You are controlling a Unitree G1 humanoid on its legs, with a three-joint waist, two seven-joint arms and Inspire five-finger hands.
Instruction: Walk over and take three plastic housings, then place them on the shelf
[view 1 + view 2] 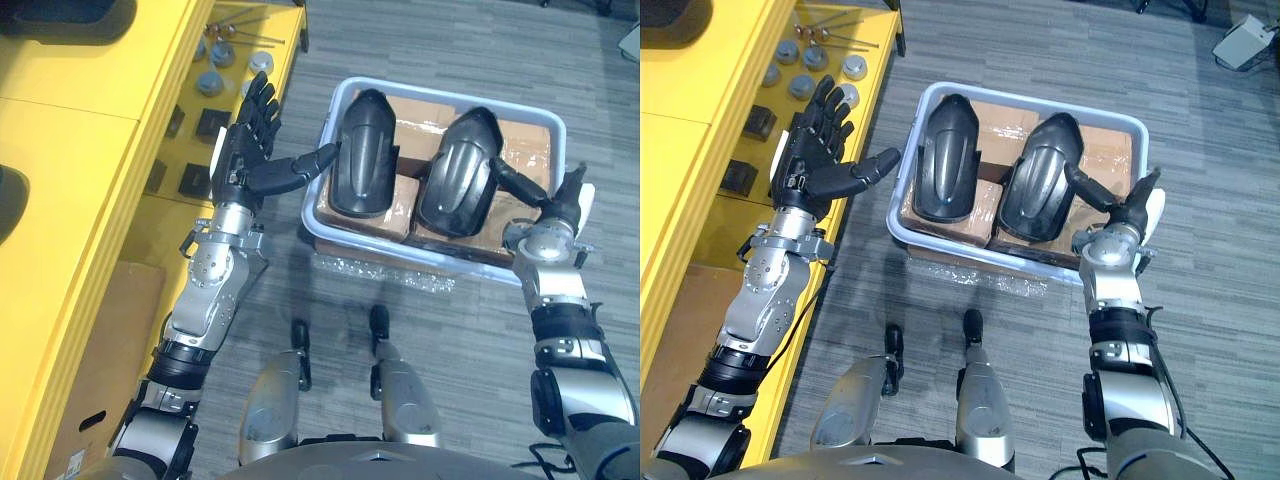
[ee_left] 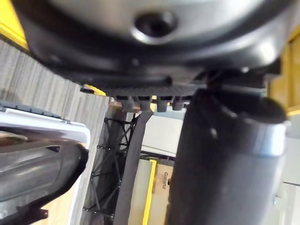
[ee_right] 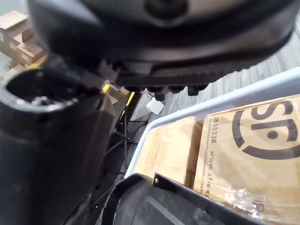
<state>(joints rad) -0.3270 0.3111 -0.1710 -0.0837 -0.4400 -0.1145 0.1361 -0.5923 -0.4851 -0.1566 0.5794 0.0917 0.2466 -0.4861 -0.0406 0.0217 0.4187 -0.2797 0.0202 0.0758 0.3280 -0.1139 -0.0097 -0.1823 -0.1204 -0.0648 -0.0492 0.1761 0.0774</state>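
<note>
A: Where are the housings?

B: Two lie side by side in the bin (image 1: pixel 1020 100), dead ahead at 12 o'clock, resting on the boxes (image 1: pixel 525 150). The left housing (image 1: pixel 362 150) sits at the bin's 9 o'clock side and the right housing (image 1: pixel 458 175) toward 3 o'clock. Neither is gripped.

A: And the hands?

B: The left hand (image 1: pixel 248 140) is spread flat, fingers straight toward 12 and thumb stretched toward 3, its tip over the bin's rim just beside the left housing. I cannot tell whether it touches. The right hand (image 1: pixel 562 203) stands at the bin's 3 o'clock rim, fingers unbent, thumb lying against the right housing's side.

A: What room is there?

B: The shelf (image 1: pixel 90 150) runs along the whole 9 o'clock side, its edge just beside the left forearm. Discs (image 1: pixel 212 82) and blocks (image 1: pixel 212 122) sit on it near the left hand. A narrow strip of floor (image 1: pixel 450 40) parts the shelf from the bin. From 12 round to 3 o'clock the floor lies open. Wrap (image 1: pixel 370 268) pokes out under the bin's 6 o'clock edge.

A: Any writing?

B: The right wrist view shows bold dark print on a box lid, with a smaller line along its edge.
</note>
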